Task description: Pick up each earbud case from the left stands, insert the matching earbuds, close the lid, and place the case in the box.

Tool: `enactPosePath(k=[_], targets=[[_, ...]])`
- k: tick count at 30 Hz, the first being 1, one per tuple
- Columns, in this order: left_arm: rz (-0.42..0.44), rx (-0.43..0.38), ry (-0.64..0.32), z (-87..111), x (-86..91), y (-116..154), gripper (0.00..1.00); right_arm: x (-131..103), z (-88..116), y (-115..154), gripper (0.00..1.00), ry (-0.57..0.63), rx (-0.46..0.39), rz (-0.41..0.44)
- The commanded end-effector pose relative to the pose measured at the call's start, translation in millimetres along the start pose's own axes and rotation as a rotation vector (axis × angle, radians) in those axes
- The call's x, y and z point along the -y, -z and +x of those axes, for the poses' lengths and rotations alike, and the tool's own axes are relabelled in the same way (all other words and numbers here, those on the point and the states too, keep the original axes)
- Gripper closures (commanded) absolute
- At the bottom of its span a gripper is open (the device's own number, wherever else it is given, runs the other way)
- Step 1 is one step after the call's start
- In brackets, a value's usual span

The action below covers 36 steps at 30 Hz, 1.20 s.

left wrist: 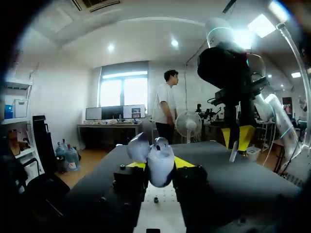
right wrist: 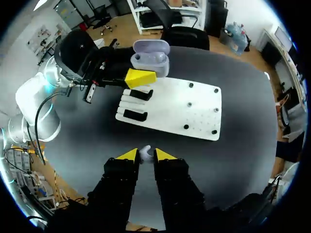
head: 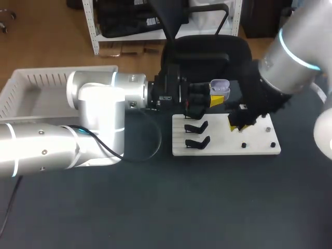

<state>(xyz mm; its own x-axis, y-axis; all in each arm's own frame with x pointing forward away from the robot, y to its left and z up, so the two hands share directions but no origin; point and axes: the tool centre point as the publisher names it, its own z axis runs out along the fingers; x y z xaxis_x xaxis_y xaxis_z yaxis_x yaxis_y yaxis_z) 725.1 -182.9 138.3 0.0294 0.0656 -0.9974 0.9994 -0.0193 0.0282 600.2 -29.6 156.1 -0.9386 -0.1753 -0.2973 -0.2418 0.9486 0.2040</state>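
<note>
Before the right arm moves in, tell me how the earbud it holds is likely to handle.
The earbud looks small, smooth and rounded, pinched only between the yellow tips of the right fingers, so it probably slips or twists easily. It seems very light, so a nudge against the open case could shift it. Dropped, it would likely roll.

The dark table (head: 155, 207) bears a white board (head: 223, 142) (carrying black stands (head: 197, 141)) and a white box (head: 31, 88).
</note>
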Motion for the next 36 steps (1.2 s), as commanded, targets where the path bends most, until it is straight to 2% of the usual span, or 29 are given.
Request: enactPosePath(k=[1,7,26,27,28,29,30,32,36], targets=[[-0.008,0.005,-0.004,0.9,2.2,0,1.0,-21,-9,25,1.0,0.027,-0.107,0.04],[-0.008,0.005,-0.004,0.9,2.2,0,1.0,-37,-20,37,1.0,0.059,-0.099,0.051],[-0.008,0.005,-0.004,0.9,2.2,0,1.0,-38,-23,40,1.0,0.037,-0.083,0.056],[-0.008,0.005,-0.004,0.9,2.2,0,1.0,-36,-26,43,1.0,0.047,-0.056,0.009],[-0.008,0.005,-0.004,0.9,2.2,0,1.0,-33,-29,44,1.0,0.085,-0.078,0.055],[-0.008,0.005,-0.004,0.9,2.2,0,1.0,-31,-32,48,1.0,0.126,-0.057,0.054],[-0.008,0.005,-0.004,0.9,2.2,0,1.0,-29,-36,52,1.0,0.141,-0.049,0.019],[-0.008,0.005,-0.004,0.9,2.2,0,1.0,-27,-44,60,1.0,0.206,-0.054,0.058],[-0.008,0.005,-0.004,0.9,2.2,0,1.0,-26,-56,66,1.0,0.282,-0.069,0.065]])
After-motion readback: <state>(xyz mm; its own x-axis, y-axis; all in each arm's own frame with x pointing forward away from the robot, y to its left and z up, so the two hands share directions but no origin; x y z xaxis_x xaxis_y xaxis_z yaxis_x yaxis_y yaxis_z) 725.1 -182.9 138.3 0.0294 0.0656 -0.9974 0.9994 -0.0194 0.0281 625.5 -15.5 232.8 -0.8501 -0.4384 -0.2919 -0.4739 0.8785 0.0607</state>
